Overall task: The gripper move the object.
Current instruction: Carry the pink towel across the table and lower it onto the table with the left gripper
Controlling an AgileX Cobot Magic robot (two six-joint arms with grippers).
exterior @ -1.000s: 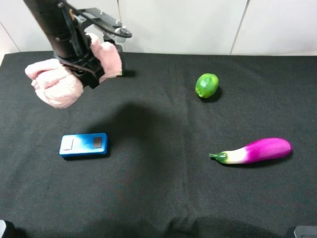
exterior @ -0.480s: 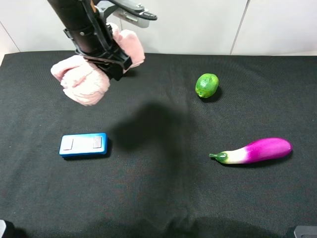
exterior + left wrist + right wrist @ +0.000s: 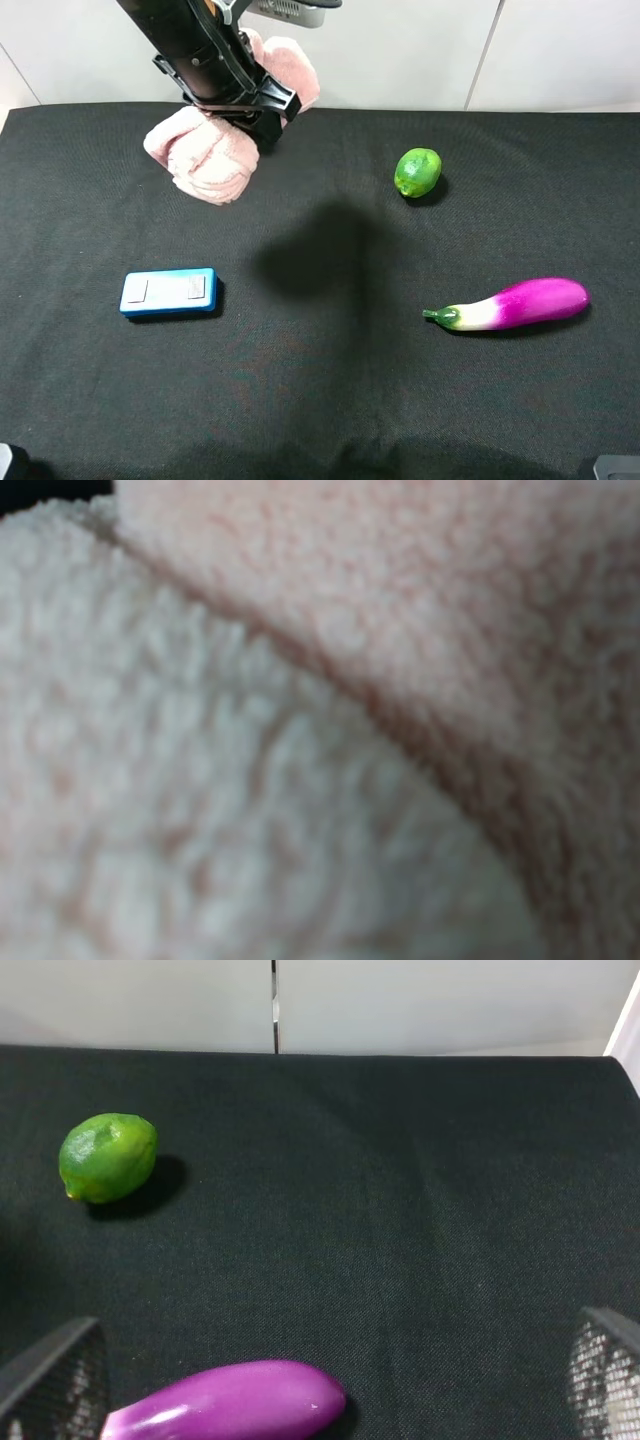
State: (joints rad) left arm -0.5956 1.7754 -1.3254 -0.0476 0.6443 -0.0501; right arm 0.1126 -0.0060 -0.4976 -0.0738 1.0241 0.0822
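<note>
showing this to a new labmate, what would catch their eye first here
First the pink fluffy bundle, held in the air over the far left of the black table by the left gripper, which is clamped on its middle. Next come the bright colours on the dark cloth: a purple eggplant at the right, a green lime behind it, and a blue box at the left.

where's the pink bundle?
The pink bundle is upper left in the exterior high view, held by the left gripper, behind the blue box, left of the lime.
</note>
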